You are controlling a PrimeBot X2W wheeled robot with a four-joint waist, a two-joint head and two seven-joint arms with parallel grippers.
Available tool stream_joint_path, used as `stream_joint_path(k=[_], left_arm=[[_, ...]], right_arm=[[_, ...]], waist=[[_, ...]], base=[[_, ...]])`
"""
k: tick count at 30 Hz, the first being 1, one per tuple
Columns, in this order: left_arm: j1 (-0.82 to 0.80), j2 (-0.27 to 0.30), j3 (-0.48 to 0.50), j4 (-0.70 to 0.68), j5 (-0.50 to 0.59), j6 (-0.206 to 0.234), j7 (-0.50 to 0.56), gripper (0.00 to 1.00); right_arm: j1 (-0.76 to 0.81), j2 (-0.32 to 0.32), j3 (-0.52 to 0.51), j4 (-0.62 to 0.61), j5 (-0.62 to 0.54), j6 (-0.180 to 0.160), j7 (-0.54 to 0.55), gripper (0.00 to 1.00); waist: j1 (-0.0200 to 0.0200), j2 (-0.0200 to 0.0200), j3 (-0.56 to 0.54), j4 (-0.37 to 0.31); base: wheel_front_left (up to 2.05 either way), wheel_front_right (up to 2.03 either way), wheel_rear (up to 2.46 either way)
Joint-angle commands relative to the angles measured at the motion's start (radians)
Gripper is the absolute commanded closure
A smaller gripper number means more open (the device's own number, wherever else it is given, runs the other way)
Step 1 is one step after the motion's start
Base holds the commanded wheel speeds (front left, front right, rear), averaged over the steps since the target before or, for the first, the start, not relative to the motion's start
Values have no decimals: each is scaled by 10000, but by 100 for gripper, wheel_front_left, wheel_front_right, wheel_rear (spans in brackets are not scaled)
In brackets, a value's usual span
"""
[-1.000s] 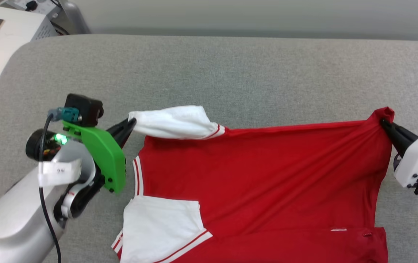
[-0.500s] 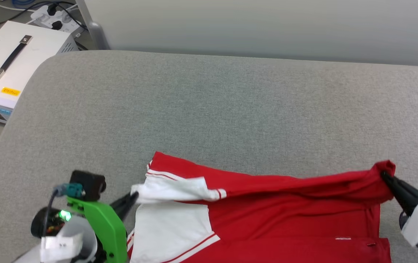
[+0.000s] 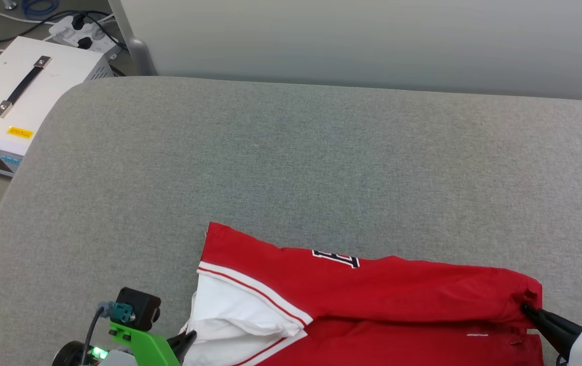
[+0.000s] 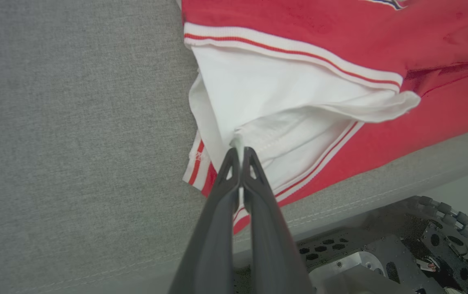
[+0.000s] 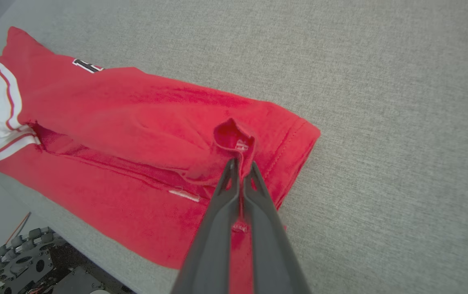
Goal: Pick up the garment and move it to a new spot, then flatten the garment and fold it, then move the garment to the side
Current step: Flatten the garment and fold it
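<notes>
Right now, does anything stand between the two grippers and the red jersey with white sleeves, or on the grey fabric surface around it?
Nothing visible does. The left gripper pinches a white sleeve of the red jersey, the right gripper its red corner. The grey fabric surface beyond it shows no objects.

1. The garment (image 3: 372, 300) lies along the tabletop's (image 3: 291, 152) near edge.
2. The left claw (image 3: 190, 337) meets its left end, the right claw (image 3: 526, 308) its right end.
3. A box (image 3: 26, 101) sits beyond the tabletop's far-left corner.
</notes>
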Motion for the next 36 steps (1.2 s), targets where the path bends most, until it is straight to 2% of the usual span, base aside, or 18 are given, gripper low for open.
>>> stream_joint_path(k=[1, 5, 6, 7, 8, 16, 24, 25, 30, 33, 36], left_arm=[[139, -3, -70, 124, -6, -32, 66, 100], [186, -109, -313, 439, 91, -129, 170, 100], [193, -151, -367, 518, 125, -150, 169, 100], [188, -197, -422, 604, 197, -164, 139, 11], [177, -258, -454, 705, 267, -150, 85, 0], [7, -696, -561, 1225, 554, -314, -386, 0], [-179, -779, 167, 860, 506, -88, -1432, 0], [-254, -765, 525, 610, 577, 141, -1927, 0], [-384, -931, 1203, 399, 932, 551, -3303, 0], [-386, -1141, 1512, 478, 1161, 684, -4167, 0], [-273, -1543, 2019, 632, 1253, 596, -4688, 0]], right_arm=[[110, -148, 116, -49, -75, -9, 37, 100], [81, -398, 525, -22, -268, -9, -26, 100], [76, -431, 604, 35, -304, -9, -27, 88], [68, -459, 691, 87, -352, -9, -32, 25], [55, -471, 772, 137, -383, -9, -40, 0], [-34, -488, 832, 312, -262, -9, 146, 0], [66, -188, -478, -703, 46, -9, 954, 0], [200, 86, -1167, -1118, -40, -9, 1481, 0], [534, 1131, -2480, -1645, -442, -9, 2653, 0], [805, 1897, -3045, -1782, -996, -9, 3457, 0], [1027, 2875, -3705, -1743, -1733, -9, 4249, 0]], waist=[[1, -1, 4, -9], [1, -1, -12, -41], [1, -1, -16, -45], [1, -1, -23, -49], [1, -1, -27, -52], [1, -1, -192, -63], [1, -1, -501, -29], [1, -1, -578, 1], [1, -1, -637, 62], [1, -1, -590, 85], [1, -1, -506, 93]], base=[[0, 0, 0], [0, 0, 0], [0, 0, 0], [0, 0, 0], [0, 0, 0], [0, 0, 0], [0, 0, 0], [0, 0, 0], [0, 0, 0], [0, 0, 0], [0, 0, 0]])
